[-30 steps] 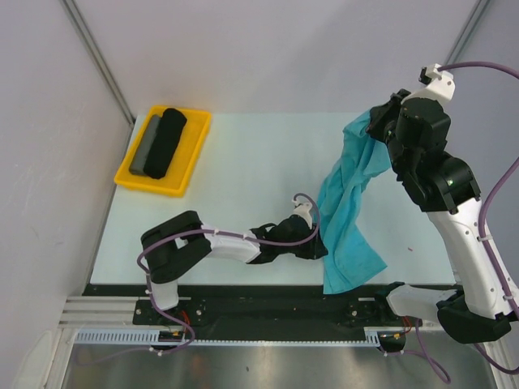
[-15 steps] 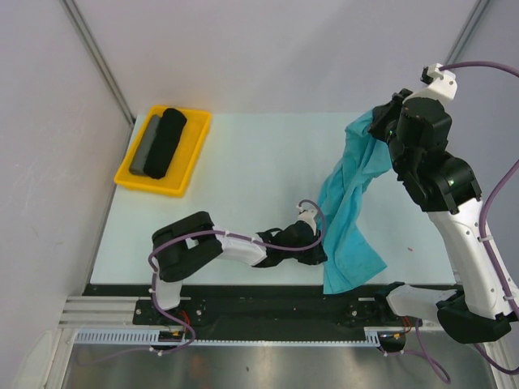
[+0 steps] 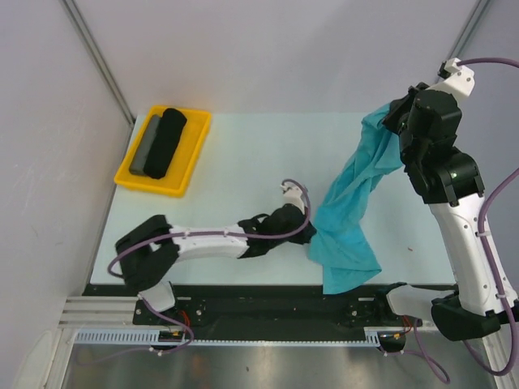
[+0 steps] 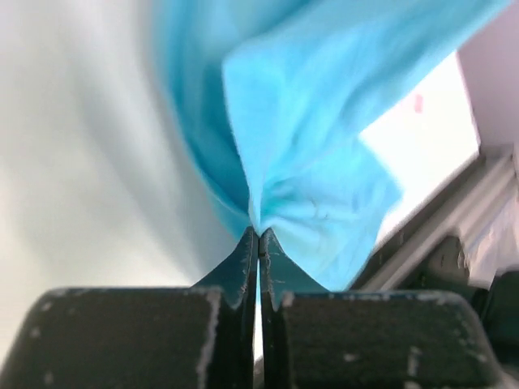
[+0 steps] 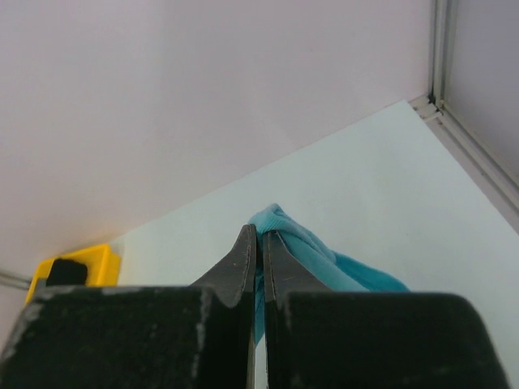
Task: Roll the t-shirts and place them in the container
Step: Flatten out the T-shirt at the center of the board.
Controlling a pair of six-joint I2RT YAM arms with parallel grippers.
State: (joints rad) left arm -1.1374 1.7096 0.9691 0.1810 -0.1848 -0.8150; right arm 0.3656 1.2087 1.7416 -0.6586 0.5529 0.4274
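Turquoise, slung in a slanting band over the right side of the bench (image 3: pixel 243 162): the t-shirt (image 3: pixel 349 194). Upper end held high near the far right corner, clamped between the right fingers (image 5: pixel 242 261). Lower down, near the front edge, a fold pinched by the left fingers (image 4: pixel 240 263), tips pressed together. Bottom part spread on the bench, spilling just over its front edge. Far left, in a yellow tray (image 3: pixel 193 154): black roll (image 3: pixel 166 142) and grey roll (image 3: pixel 144 150), side by side, touching.
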